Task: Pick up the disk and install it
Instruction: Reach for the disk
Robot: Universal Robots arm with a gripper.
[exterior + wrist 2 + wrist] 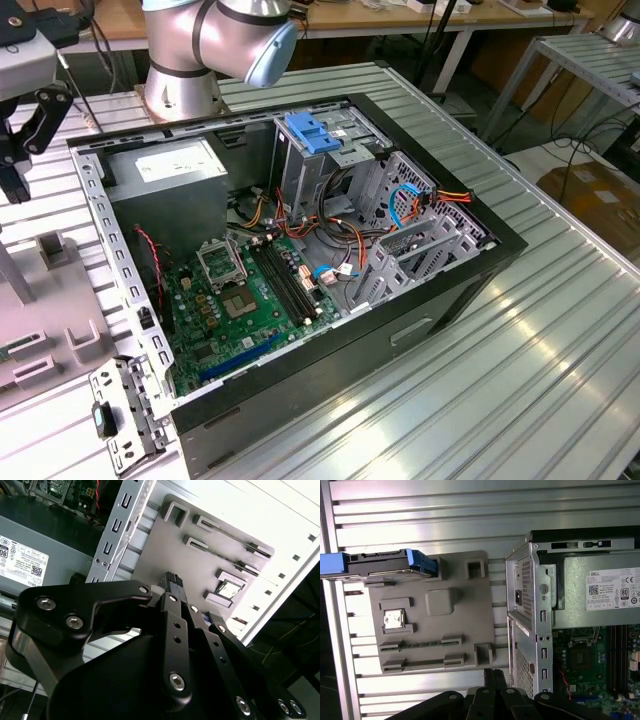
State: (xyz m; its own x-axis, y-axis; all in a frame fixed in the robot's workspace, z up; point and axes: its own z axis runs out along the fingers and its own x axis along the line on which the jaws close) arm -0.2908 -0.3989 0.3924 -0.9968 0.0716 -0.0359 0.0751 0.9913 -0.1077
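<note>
The disk [385, 564] stands on its edge in a slot at one end of a grey fixture plate [435, 630], its silver body held between blue carrier rails. My gripper [495, 677] hangs over the opposite end of that plate, well apart from the disk and close to the case's corner. In the second wrist view the gripper [172, 580] has its black fingers closed together, shut on nothing, above the plate [150, 555]. At the exterior view's left edge the gripper [14, 185] hovers over the table beside the open case.
The open computer case [480, 260] lies on the ribbed aluminium table. A bare blue bracket [310, 132] sits atop its drive cage, and a grey power supply box [170, 165] is at the back. A small square chip [394, 620] rests on the plate. A loose metal bracket [125, 410] lies near the front.
</note>
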